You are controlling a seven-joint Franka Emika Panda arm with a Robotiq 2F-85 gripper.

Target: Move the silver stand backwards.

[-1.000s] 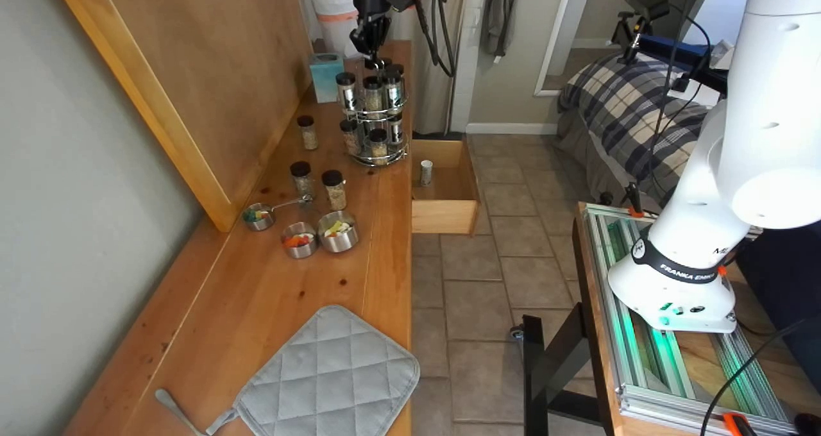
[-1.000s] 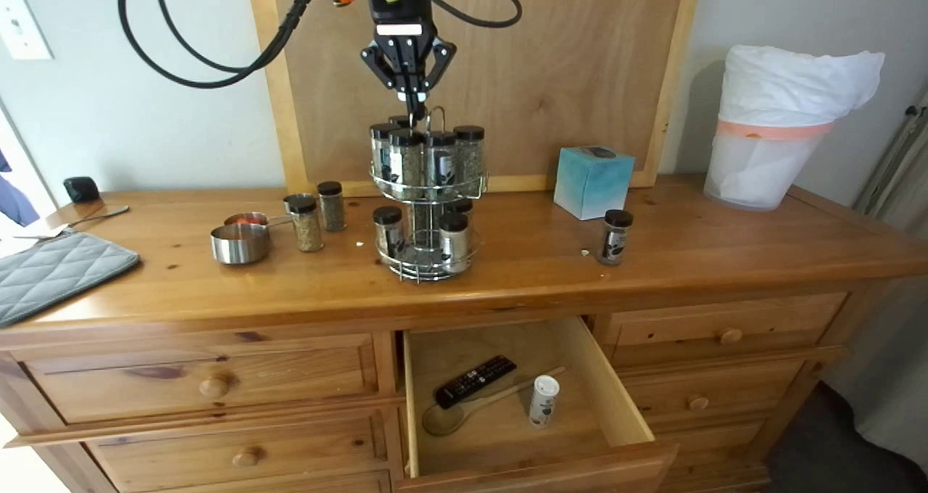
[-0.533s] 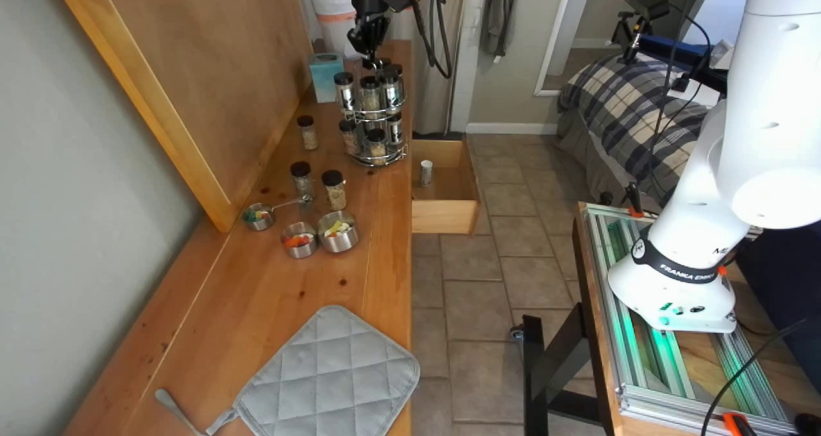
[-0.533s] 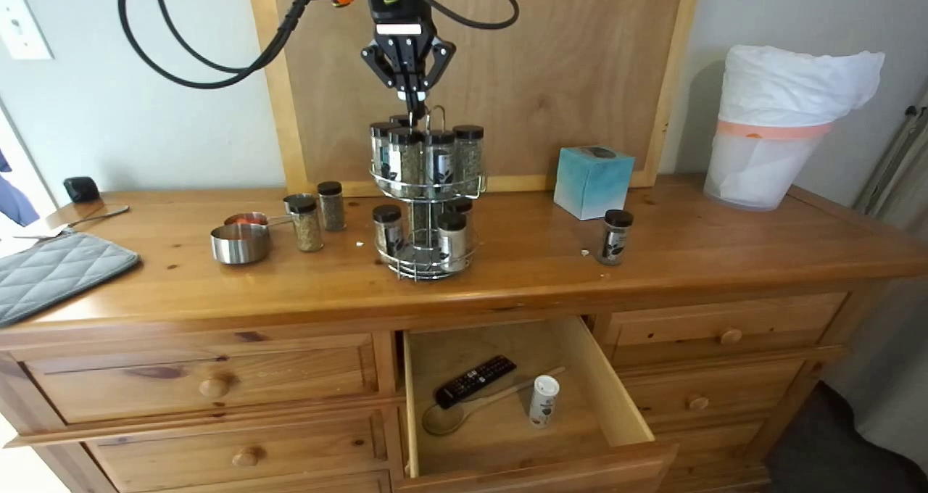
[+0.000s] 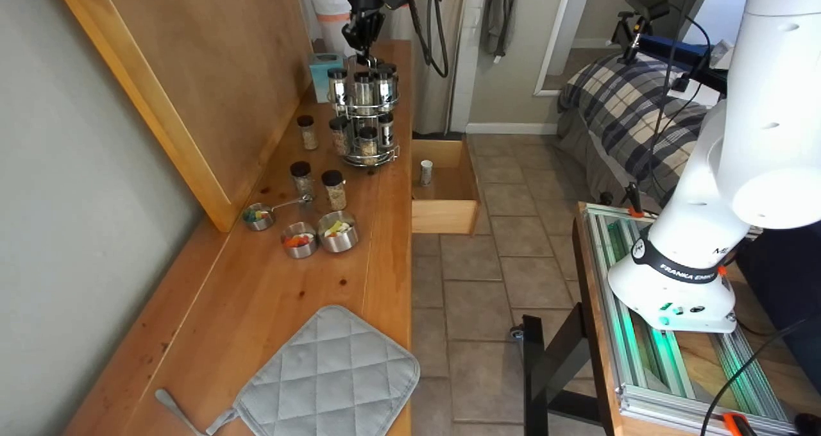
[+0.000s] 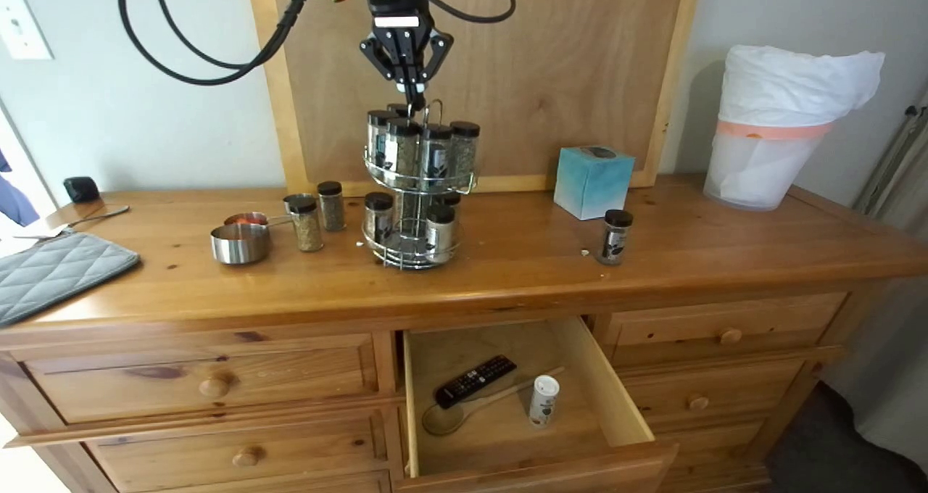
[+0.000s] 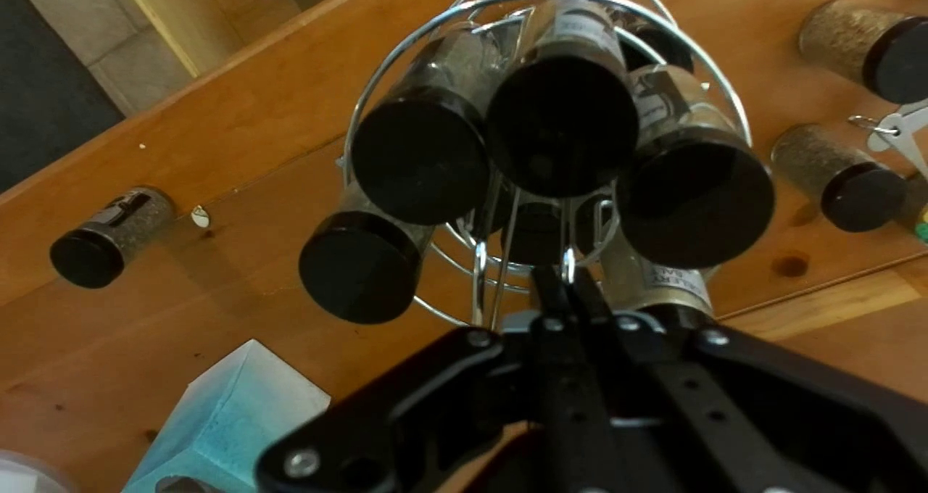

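— Nearest item, your hand?
— Clamped on a top wire loop of the silver stand; hold there, nowhere lower.
— Handling?
— Stiff and slick, by judgement; likely top-heavy with breakable glass jars. Ease it.
— Axis?
— In an exterior view you have it near upright, base at 6, loop just past 12 o'clock.
— Place?
— Over the middle of the table; you cannot tell whether the base touches. Tissue box beyond, at 3 o'clock.

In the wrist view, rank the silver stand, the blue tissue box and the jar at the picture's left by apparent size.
1. silver stand, its top close to the camera
2. blue tissue box, cut off by the bottom edge
3. jar, clearly smallest
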